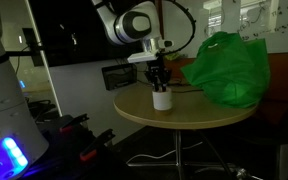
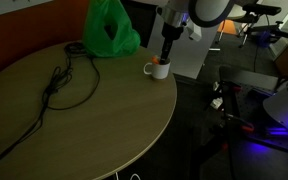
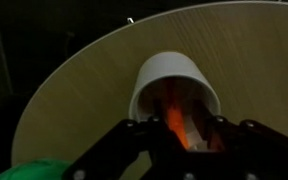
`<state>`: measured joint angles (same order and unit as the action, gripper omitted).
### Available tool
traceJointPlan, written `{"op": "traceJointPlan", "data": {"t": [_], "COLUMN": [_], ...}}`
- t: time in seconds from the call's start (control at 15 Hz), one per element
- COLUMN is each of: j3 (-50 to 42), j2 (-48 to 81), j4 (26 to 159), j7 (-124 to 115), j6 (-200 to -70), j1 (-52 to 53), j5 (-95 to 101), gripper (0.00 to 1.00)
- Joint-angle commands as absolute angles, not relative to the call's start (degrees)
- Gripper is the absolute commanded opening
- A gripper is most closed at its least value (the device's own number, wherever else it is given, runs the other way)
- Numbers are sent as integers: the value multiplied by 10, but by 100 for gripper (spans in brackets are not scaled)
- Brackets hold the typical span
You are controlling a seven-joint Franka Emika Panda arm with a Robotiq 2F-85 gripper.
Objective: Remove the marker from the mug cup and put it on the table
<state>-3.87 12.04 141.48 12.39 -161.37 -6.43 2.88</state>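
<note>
Gripper (image 1: pixel 160 80): centre frame, at mug cup (image 1: pixel 162 99) rim; finger closure cannot be told.
Marker (image 3: pixel 176 112): inside cup.
Table (image 1: pixel 189 116): supports cup.

Straight under my gripper (image 3: pixel 176 138) I have the mug cup (image 3: pixel 174 75), a small white cylinder standing upright with its mouth open toward the wrist camera. Inside it, just below and between the fingertips, I can make out the marker (image 3: pixel 172 116) as a thin orange-red stick; the picture is too blurred for me to tell how it leans or whether the fingers touch it. In both exterior views the cup (image 1: pixel 162 99) (image 2: pixel 158 70) sits right beneath the gripper. It rests on the table (image 3: pixel 84 90), whose round, light tan wooden top spreads out beneath the gripper, with the cup near the rim.
</note>
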Motion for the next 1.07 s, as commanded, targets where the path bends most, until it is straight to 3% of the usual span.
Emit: {"op": "traceJointPlan", "data": {"t": [0.0, 0.13, 0.27, 0.4, 0.53, 0.6, 0.87, 1.0], "j3": [-12, -10, -20, -19, -15, -15, 3, 12], "j2": [144, 154, 163, 170, 177, 180, 179, 174], "j4": [1404, 1400, 1395, 1391, 1387, 1386, 1389, 1391], "j7": [163, 163, 150, 153, 155, 156, 188, 209], "j6": [-1641, -1655, -1669, -1670, -1670, -1671, -1678, -1685], "j1": [-83, -82, -77, -83, -89, -90, -108, -117], "j5": [-6, 0, 19, 16, 14, 15, 9, 9], "gripper": [28, 24, 35, 39, 37, 15, 0, 5]}}
